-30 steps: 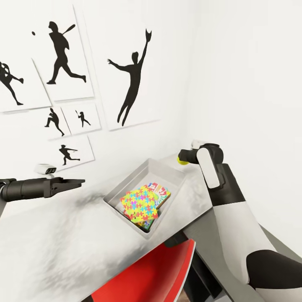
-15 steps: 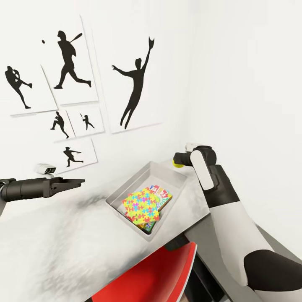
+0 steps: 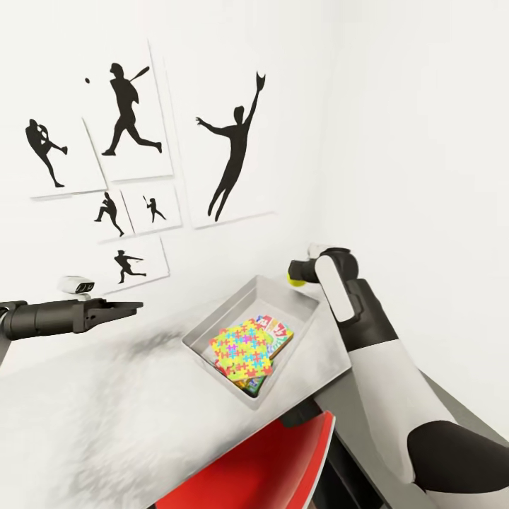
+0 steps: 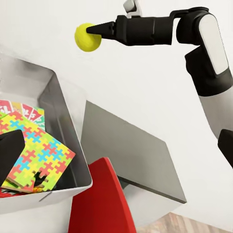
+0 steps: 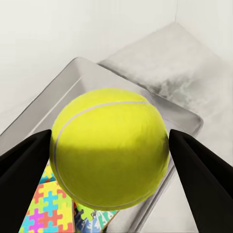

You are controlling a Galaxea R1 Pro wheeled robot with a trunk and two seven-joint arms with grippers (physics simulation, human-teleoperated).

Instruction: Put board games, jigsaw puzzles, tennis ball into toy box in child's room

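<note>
The left tool (image 3: 131, 306) hovers over the counter (image 3: 106, 410) well to the side of the toy box (image 3: 283, 293), its fingers open and empty. Inside the box a jigsaw puzzle (image 3: 242, 347) lies on a board game (image 3: 278, 330). The right tool (image 4: 95, 30) pinches the tennis ball (image 5: 110, 148) above the box's far corner; released here, the ball could strike the rim and bounce off the counter. A red chair (image 3: 268, 459) crowds the counter's near edge.

Red chair (image 3: 268, 466), baseball silhouette prints (image 3: 134, 113)
</note>
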